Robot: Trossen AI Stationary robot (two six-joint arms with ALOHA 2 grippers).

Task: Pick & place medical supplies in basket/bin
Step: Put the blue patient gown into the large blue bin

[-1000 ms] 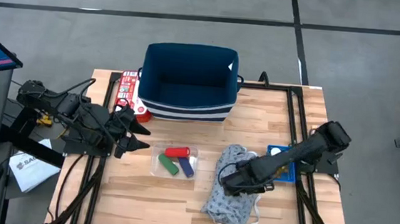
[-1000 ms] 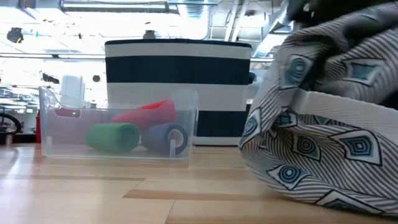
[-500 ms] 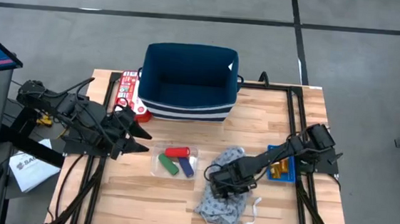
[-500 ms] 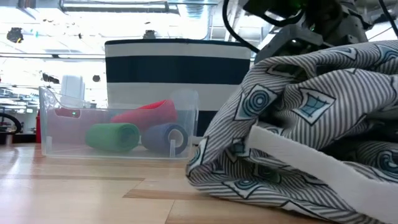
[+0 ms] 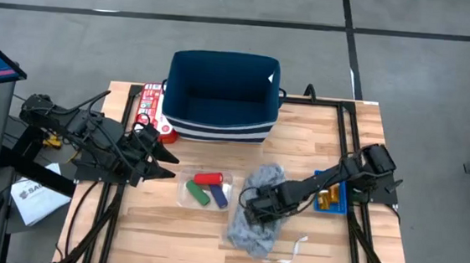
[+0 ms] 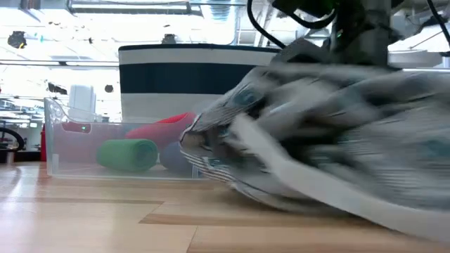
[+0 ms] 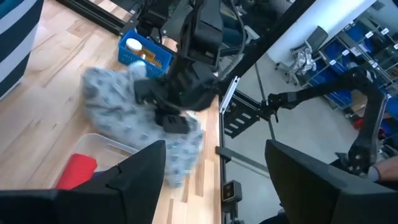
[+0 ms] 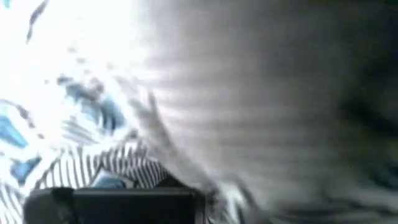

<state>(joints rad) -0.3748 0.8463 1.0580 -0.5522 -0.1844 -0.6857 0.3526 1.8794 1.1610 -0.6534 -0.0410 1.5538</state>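
The garment (image 5: 256, 207) lies bunched on the table (image 5: 167, 244), right of the clear tray (image 5: 186, 197), with the right gripper (image 5: 256, 207) clamped on it. The basket (image 5: 221, 93) stands at the far edge; the left gripper (image 5: 164, 161) waits left of the tray, fingers spread.

Low down, the cloth (image 6: 330, 133) hangs just above the wood, overlapping the tray's (image 6: 77, 151) right end.

From the left wrist, the blue bin (image 7: 144, 53) sits beyond the cloth (image 7: 118, 109).

The right wrist sees only striped fabric (image 8: 124, 137).

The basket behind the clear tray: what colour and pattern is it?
The basket is navy with broad white stripes up its sides, clearest in the low view.
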